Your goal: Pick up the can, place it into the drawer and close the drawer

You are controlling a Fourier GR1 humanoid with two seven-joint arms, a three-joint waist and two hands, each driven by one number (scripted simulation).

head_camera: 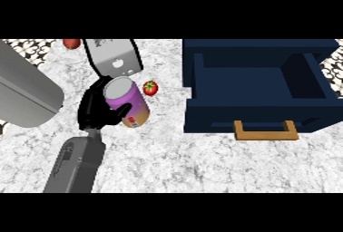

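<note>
A purple can (129, 100) with a silver top and an orange label band is tilted, its top pointing up and left. My left hand (95, 111) is shut on it from the can's left side, with the thumb across its front and the fingers curled behind its upper end. The dark blue drawer (254, 117) stands open to the right of the can, with nothing showing inside it. Its wooden handle (266, 132) points toward me. A strip of counter lies between the can and the drawer's left wall. My right hand shows nowhere.
A small red tomato (150, 88) lies just right of the can's top. A flat grey object with a black rim (112, 54) sits behind the hand. A large grey rounded shape (26, 90) fills the left edge. A red item (71, 43) lies at the back.
</note>
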